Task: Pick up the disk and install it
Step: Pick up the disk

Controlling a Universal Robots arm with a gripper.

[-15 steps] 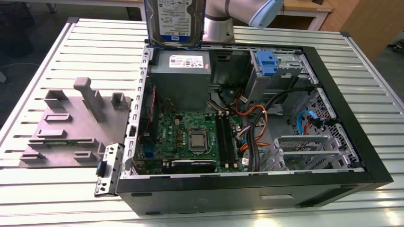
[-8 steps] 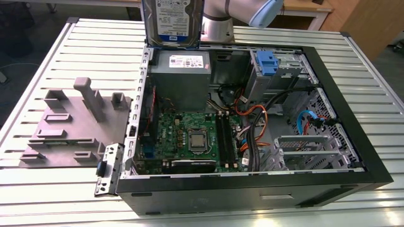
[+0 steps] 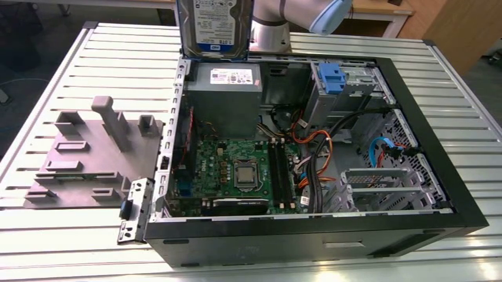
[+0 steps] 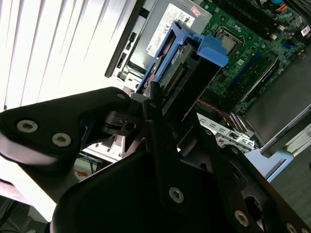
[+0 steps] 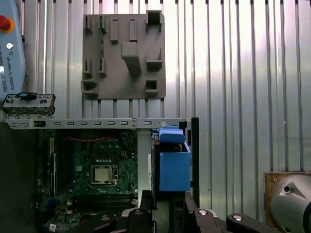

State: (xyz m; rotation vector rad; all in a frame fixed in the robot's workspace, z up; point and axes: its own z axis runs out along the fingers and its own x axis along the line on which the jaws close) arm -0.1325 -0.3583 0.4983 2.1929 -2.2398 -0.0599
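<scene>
**Exterior view.** The disk (image 3: 213, 26) is held upright, label toward the camera, above the far wall of the open computer case (image 3: 314, 235) and directly over the power supply (image 3: 223, 97). Whether its lower edge touches the case cannot be told. The robot arm (image 3: 292, 17) is seen just behind the disk, toward the exterior view's right. A grey fixture plate (image 3: 86, 158) lies on the slatted table (image 3: 47, 247), at the exterior view's left of the case. A blue bracket (image 3: 331, 79) is seated in the far drive bay, at the exterior view's right.

**Second wrist view.** The gripper (image 4: 177, 114) is clenched on the disk (image 4: 194, 82), with the black fingers (image 4: 158, 126) closed against its sides. A blue side rail (image 4: 214, 48) is seen on the disk. The power supply (image 4: 167, 24) and motherboard (image 4: 262, 43) lie beyond it.

**First wrist view.** The disk (image 5: 174, 167) is seen end-on in the gripper (image 5: 167, 204), over the case edge, beside the motherboard (image 5: 97, 170). The fixture plate (image 5: 124, 56) lies on the table (image 5: 233, 73) beyond the case.
</scene>
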